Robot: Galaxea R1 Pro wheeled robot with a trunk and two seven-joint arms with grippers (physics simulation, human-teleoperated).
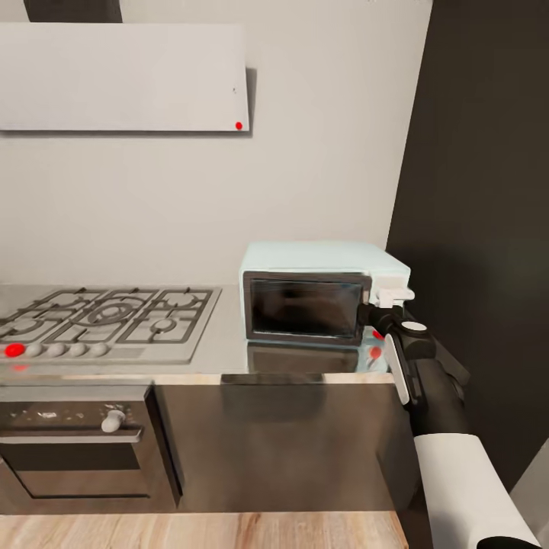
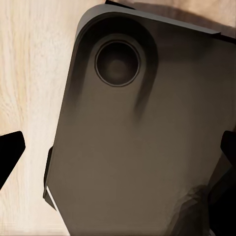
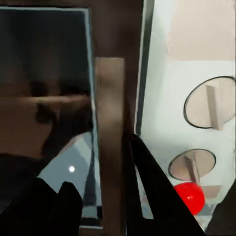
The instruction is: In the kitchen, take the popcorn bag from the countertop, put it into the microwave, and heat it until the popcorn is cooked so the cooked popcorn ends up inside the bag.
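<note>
Microwave: the pale-blue microwave (image 1: 320, 293) stands at the right end of the worktop (image 1: 221, 347), close to its back edge, with its dark glass door (image 1: 305, 307) flat against the body.
Door handle: in the right wrist view a tan vertical handle (image 3: 110, 142) runs down the door's edge beside the control panel, where two round white knobs (image 3: 211, 103) and a red dot (image 3: 189, 196) show.
Right tool: the right tool (image 1: 379, 314) is at the microwave's front right corner; in the wrist view its dark fingers (image 3: 157, 196) stand either side of the handle at a narrow gap. Whether they pinch it I cannot tell.
Left tool: its two dark fingertips (image 2: 10, 152) sit far apart at the frame's sides with nothing between them, so it looks wide; beyond them are a dark rounded base panel (image 2: 137, 137) and the pale wood floor (image 2: 24, 73).
Popcorn bag: I see no tan sack on the stretch of worktop in the head view; where it is I cannot tell.
Step in hand: judged from this, opening the microwave door.
Next move: probably close on the handle, then swing it outward along the door's arc.
Worktop: grey and glossy, with a gas hob (image 1: 107, 320) at its left end and a built-in oven (image 1: 76, 442) under it.
Room: light wall, a pale hood (image 1: 122, 76) above the hob, a dark tall panel (image 1: 480, 229) beyond the worktop's right end.
</note>
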